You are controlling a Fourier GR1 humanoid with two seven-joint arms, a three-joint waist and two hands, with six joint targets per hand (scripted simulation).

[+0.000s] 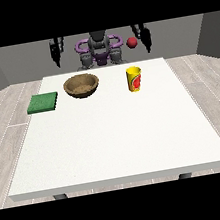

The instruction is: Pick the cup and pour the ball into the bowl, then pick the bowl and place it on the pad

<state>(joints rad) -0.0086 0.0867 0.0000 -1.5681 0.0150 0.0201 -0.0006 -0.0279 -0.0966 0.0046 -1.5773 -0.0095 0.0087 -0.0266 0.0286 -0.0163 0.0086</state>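
A yellow cup (134, 79) with a red mark stands upright on the white table (115, 131), right of centre at the back. A red ball (131, 42) shows in the air above the cup, well clear of its rim. A brown bowl (81, 85) sits left of the cup. A green pad (43, 103) lies flat near the table's left edge. The hand at the view's left (55, 51) and the hand at the view's right (143, 34) are both raised beside the robot's torso, behind the table, with fingers hanging straight and holding nothing.
The robot's torso (100, 50) stands behind the table's far edge. Wooden floor surrounds the table on all sides. The near half of the table lies in front of the objects.
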